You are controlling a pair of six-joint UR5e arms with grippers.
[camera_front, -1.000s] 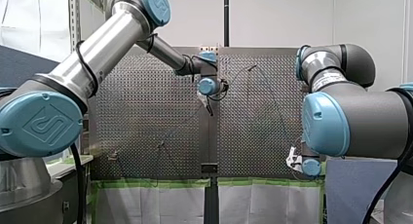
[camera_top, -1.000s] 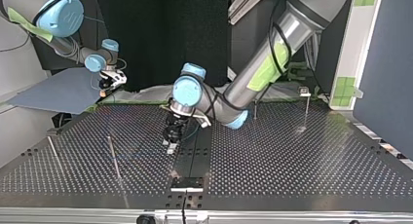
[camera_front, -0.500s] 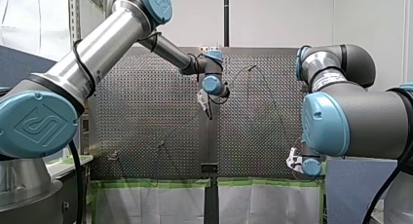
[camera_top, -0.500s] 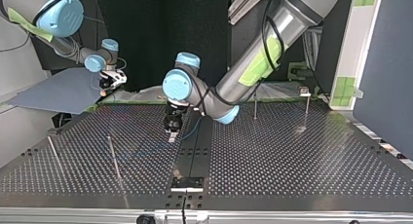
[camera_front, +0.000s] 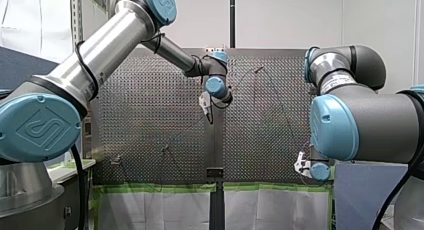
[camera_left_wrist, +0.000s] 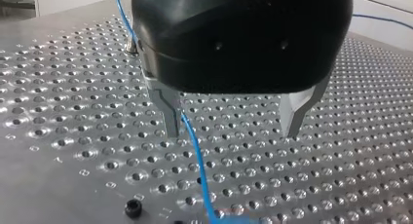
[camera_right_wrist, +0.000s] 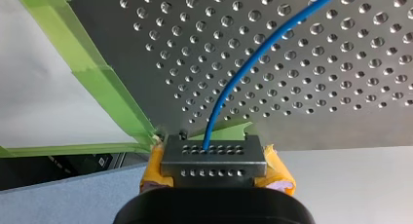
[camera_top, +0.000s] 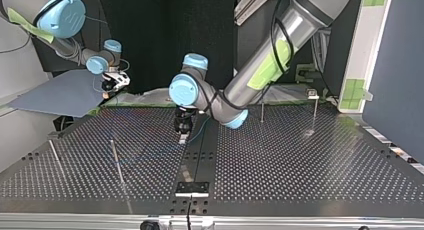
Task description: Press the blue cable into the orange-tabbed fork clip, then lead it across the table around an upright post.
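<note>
The thin blue cable [camera_left_wrist: 197, 160] runs over the perforated table, passing between my left gripper's [camera_left_wrist: 233, 129] open metal fingers, close beside one fingertip [camera_left_wrist: 171, 118] and ungripped. In the top view that gripper [camera_top: 183, 134] hangs just over the table's middle strip. My right gripper [camera_right_wrist: 214, 158], with yellow pads, is shut on the blue cable [camera_right_wrist: 253, 53], which leaves its fingers and leads out over the plate. It hovers off the table's edge at the top view's back left [camera_top: 109, 90] and the front view's lower right [camera_front: 300, 165]. I see no orange-tabbed clip.
Thin upright posts stand on the table: one [camera_top: 116, 162] and another [camera_top: 55, 157] at the top view's left, two more [camera_top: 261, 111] [camera_top: 315, 110] at its back right. Green tape [camera_right_wrist: 92, 68] lines the table's edge. A small black block [camera_top: 192, 187] sits at the front middle.
My left gripper has moved down over the middle strip and turned at the wrist. My right arm has stayed still.
</note>
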